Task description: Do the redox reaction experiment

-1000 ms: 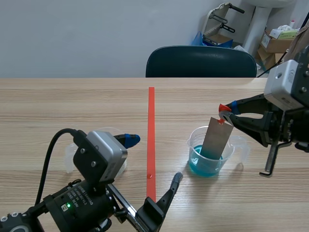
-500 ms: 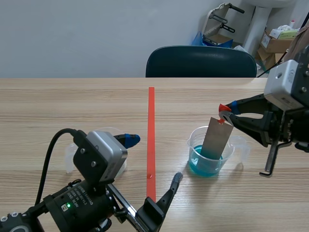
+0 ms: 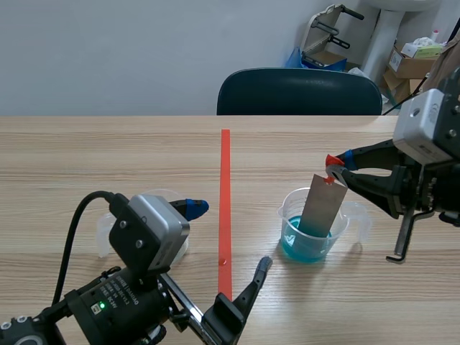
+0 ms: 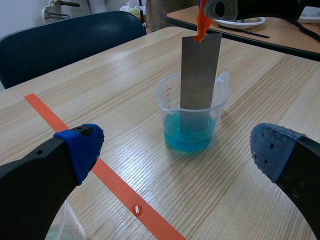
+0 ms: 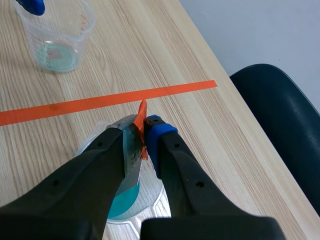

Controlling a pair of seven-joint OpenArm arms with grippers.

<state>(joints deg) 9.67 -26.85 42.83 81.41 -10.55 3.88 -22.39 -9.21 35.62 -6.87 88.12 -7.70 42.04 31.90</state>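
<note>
As far as I can tell over the last second, nothing moves. The right tool (image 3: 336,165) stays clenched on the top of the metal strip (image 3: 321,205), at its orange tag (image 3: 331,159). The strip stands tilted in the cup (image 3: 286,215), its lower end in the blue liquid (image 3: 305,250). The left tool (image 3: 226,238) hangs released, low over the bench (image 3: 108,151), grasping nothing. I'd judge this is the soak: the strip just needs time.

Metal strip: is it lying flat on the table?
No, the metal strip stands in the measuring cup of blue liquid, held by the right hand.
</note>
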